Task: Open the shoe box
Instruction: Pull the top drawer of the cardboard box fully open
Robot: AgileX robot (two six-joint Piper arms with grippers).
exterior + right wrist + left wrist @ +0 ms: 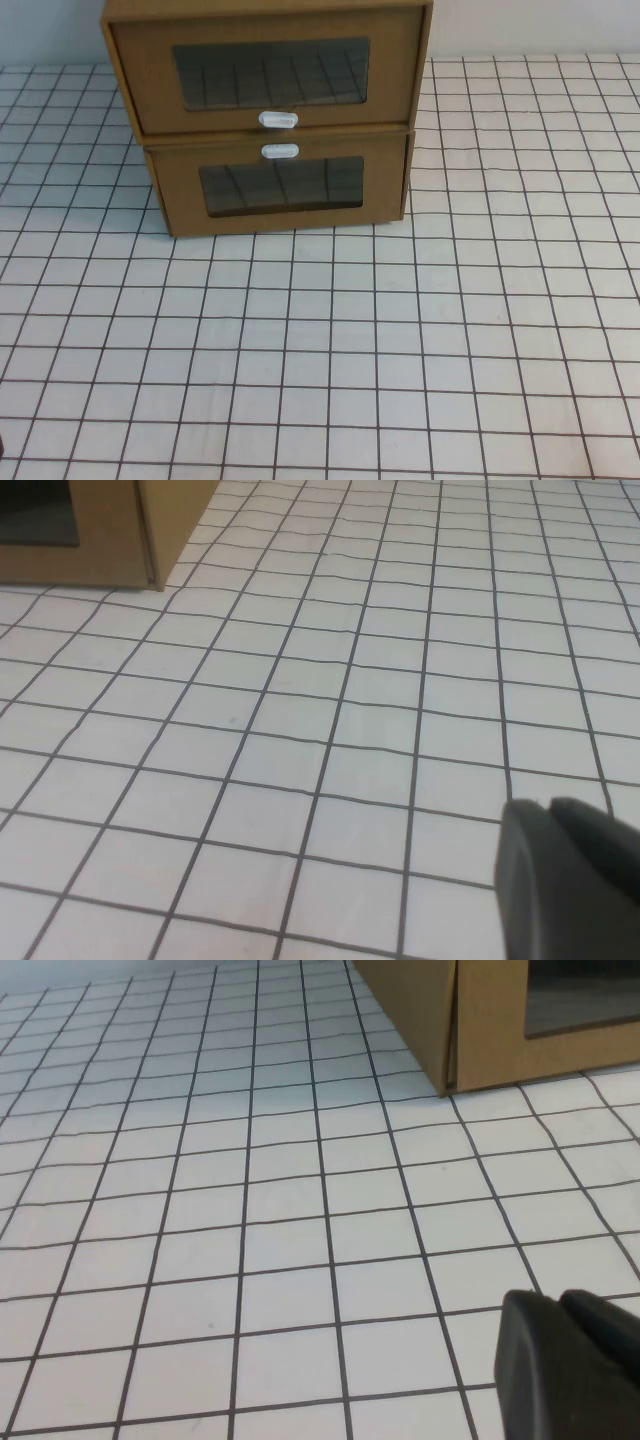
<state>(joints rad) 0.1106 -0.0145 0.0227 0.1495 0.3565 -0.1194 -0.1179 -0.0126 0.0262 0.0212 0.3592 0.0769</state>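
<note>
I had the left gripper [562, 1305] and right gripper [550, 810] closed, empty, parked well short of the unopened shoe box [270, 110].

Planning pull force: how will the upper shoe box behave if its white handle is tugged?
The upper shoe box looks like cardboard, probably light, so it may slide on the lower box before opening. Its white handle is small, likely slippery. Left gripper and right gripper, both shut, hang over the table.

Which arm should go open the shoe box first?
Probably left: the shoe boxes sit toward the robot's left. Left gripper and right gripper both hover low over the table, short of them.
</note>
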